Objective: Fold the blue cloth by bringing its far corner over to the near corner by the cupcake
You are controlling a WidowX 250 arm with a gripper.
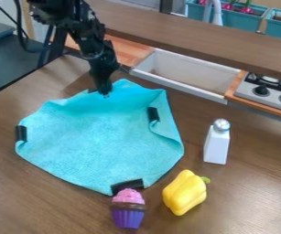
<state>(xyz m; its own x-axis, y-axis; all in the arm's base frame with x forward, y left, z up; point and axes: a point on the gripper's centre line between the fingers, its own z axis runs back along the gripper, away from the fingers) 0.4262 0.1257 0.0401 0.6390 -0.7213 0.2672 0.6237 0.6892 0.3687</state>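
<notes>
While the wooden surface (252, 196) carries the blue cloth (99, 137), the tool (103, 92) is at the cloth's far edge, spread or pinching, I cannot tell. Handling that edge seems the current step; the next move calls for a secure hold.

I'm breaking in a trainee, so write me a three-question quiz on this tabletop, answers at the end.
1. True or false: the white shaker stands upright.
2. Which is closest to the black strip on the near edge of the turquoise cloth? (a) white shaker (b) cupcake (c) yellow pepper
3. Fill in "near" or "far": the gripper is at the cloth's ____ edge.

Key: 1 true; 2 b; 3 far.
</notes>
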